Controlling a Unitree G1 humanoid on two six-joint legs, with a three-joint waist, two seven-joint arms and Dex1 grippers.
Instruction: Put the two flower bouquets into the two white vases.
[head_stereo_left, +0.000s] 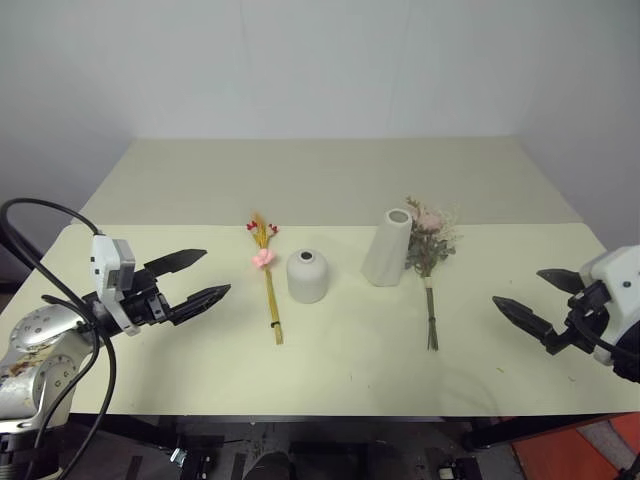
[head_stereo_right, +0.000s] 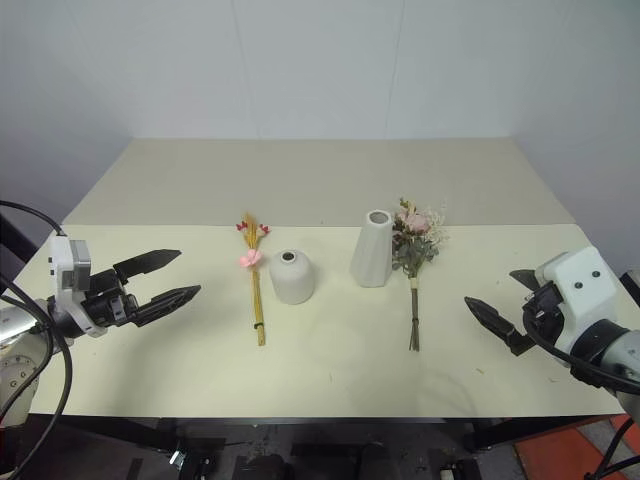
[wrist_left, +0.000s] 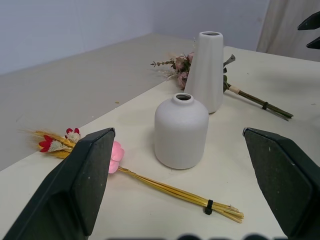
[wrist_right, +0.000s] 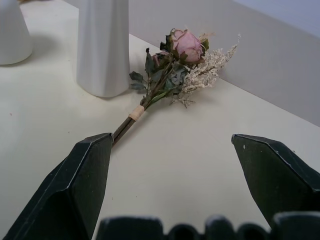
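Both your grippers hang with fingers spread wide, holding nothing: left gripper over the table's left edge, right gripper over its right edge. Mid-table, in a row running toward the right edge: thin yellow-stalked bundle lying flat, short rounded vase just beside it, tall tapered vase (upright), then the rose bouquet lying flat, its blooms against the tall vase, stems toward the near edge.
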